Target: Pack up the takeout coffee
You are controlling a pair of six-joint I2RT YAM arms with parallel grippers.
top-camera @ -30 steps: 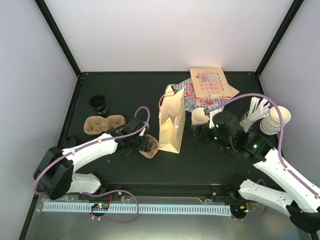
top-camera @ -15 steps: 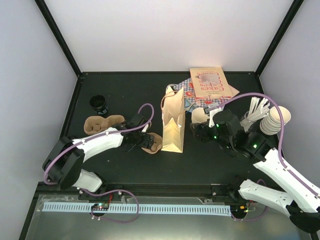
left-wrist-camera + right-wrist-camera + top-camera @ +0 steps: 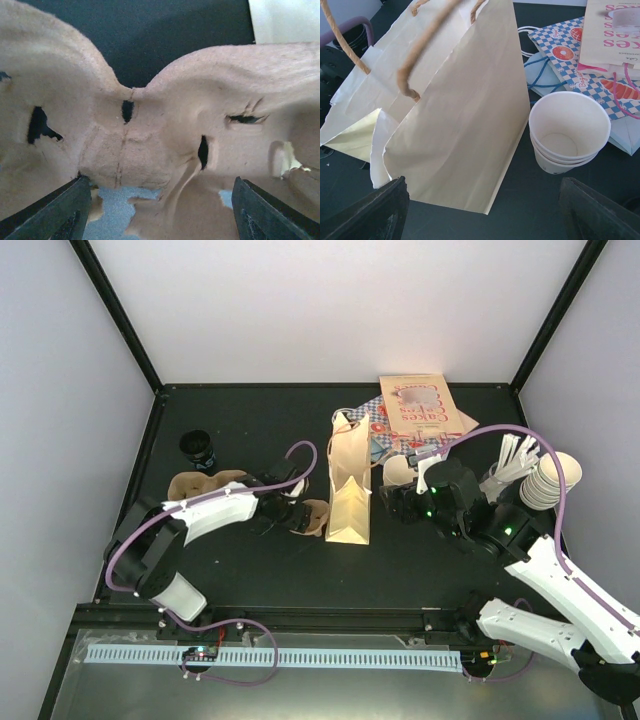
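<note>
The takeout coffee (image 3: 198, 448), a small cup under a black lid, stands at the far left of the table, apart from both arms. A tan paper bag (image 3: 350, 495) (image 3: 460, 110) stands upright in the middle with its handles up. Just left of the bag, my left gripper (image 3: 293, 519) (image 3: 160, 212) has its jaws wide on a brown cup carrier (image 3: 313, 517) (image 3: 165, 125), which fills the left wrist view and looks creased. My right gripper (image 3: 399, 504) (image 3: 482, 205) is open and holds nothing, close to the bag's right side.
A second brown carrier (image 3: 205, 486) lies near the coffee. Nested lidless cups (image 3: 398, 470) (image 3: 569, 130) stand right of the bag. Printed paper bags (image 3: 420, 412) lie at the back. More stacked cups (image 3: 553, 480) and white utensils (image 3: 515, 462) sit far right.
My left gripper has carried the brown carrier rightward and away from me, up to the bag, its jaws narrowing slightly. The bag has shifted a little to the right. My right arm has barely moved.
</note>
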